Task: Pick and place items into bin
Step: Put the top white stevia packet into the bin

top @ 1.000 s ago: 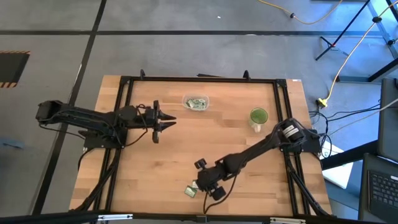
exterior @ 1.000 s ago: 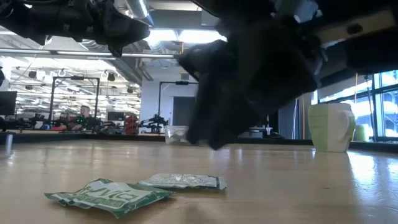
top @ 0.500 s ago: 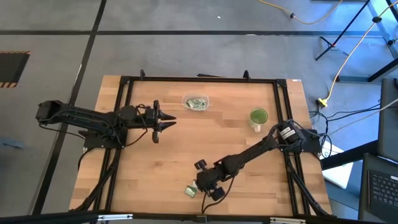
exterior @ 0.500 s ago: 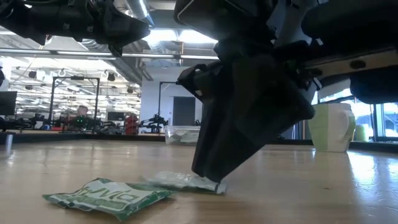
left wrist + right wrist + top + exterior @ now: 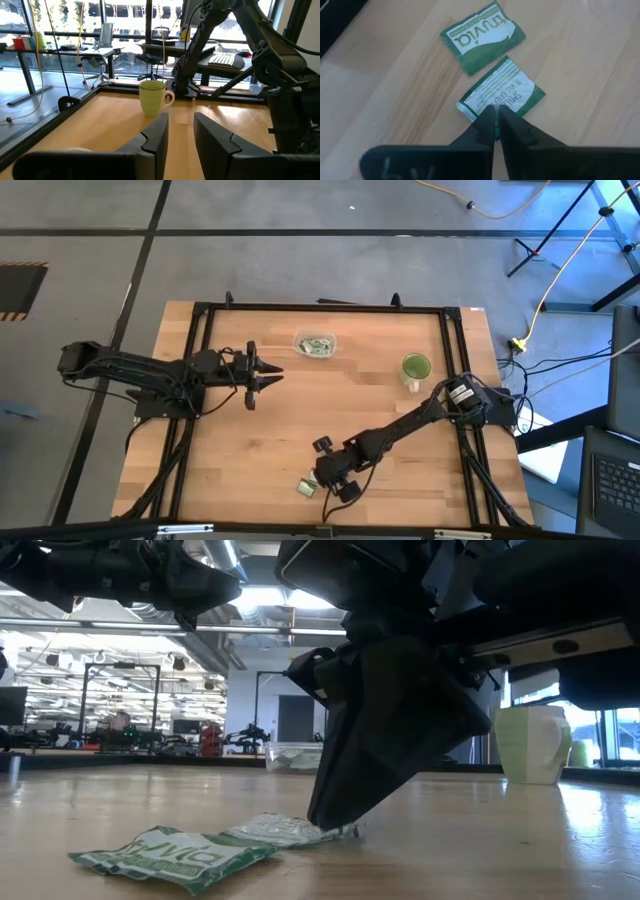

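Near the worktop's front edge, the right pincer [image 5: 496, 120] stands tip-down on the wood, its fingers nipped onto the edge of a flat white-and-green paper packet [image 5: 504, 94], probably to lift it; a second green packet [image 5: 482, 37] lies just beside it. The small clear plastic bin [image 5: 315, 345] sits by the far edge, well apart, already holding packets. By the left edge, the left pincer [image 5: 180, 135] hovers idle, fingers spread.

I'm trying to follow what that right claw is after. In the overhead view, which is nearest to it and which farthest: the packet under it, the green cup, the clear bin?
From the right gripper, near the table's front edge:
1. Packet, right at its fingertips.
2. Clear bin, at the back centre.
3. Green cup, toward the back right; not much farther than the bin.
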Action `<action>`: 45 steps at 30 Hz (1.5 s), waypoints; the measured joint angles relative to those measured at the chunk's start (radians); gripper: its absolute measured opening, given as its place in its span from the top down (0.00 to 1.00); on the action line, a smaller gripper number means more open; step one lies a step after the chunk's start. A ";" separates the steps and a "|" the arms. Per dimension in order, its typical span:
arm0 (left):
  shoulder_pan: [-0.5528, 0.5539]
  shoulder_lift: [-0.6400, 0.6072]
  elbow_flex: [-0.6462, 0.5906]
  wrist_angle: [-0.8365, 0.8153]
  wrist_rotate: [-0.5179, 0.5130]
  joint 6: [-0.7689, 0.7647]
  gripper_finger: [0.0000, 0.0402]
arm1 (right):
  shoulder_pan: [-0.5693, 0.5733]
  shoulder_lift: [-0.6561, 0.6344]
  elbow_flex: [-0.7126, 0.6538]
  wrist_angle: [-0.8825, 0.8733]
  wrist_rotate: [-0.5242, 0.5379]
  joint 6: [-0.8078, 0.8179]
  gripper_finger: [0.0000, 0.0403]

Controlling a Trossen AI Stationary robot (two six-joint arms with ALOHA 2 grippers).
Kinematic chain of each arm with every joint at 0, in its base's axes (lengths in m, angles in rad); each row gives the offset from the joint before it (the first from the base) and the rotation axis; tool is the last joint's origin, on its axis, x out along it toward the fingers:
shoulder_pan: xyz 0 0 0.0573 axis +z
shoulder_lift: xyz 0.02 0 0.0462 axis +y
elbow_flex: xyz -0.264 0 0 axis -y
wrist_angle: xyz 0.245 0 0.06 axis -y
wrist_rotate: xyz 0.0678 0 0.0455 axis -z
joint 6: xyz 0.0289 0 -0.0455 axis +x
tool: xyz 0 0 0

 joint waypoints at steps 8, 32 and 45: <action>0.000 0.000 0.000 -0.001 0.000 0.000 0.79 | -0.002 -0.007 -0.001 -0.007 0.008 0.047 0.99; 0.000 0.000 0.000 0.000 0.063 -0.029 0.79 | -0.380 -0.537 -0.003 -0.240 0.199 -0.065 1.00; 0.000 0.000 0.000 -0.029 0.060 -0.029 0.79 | -0.766 -0.316 -0.003 -0.131 0.029 -0.254 1.00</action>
